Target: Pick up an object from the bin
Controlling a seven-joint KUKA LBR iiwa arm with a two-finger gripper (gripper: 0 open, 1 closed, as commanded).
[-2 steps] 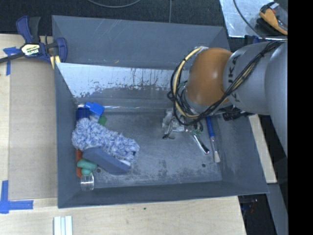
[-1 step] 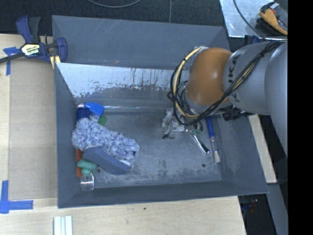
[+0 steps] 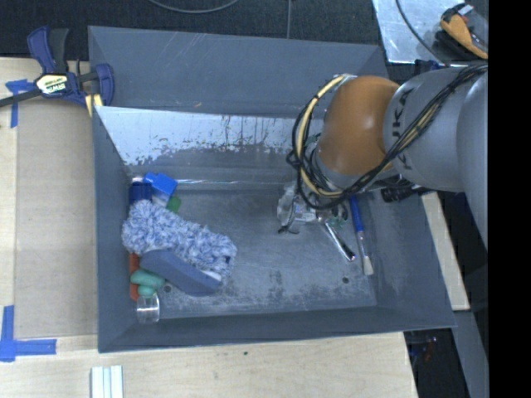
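The arm's orange wrist cover sits highest, hiding much of the gripper below it, so I cannot tell whether the gripper is released or clenched. It hangs low over bare floor right of the middle of the bin. Nothing shows in its grip.

Nearest it lie one blue-handled brush and one pair of metal tongs, just to its right and likely the easiest picks.

The rest is tumbled against the left wall, well apart:
- one fuzzy blue-and-white cloth
- one blue block
- one blue slab
- one teal piece
- one clear cup
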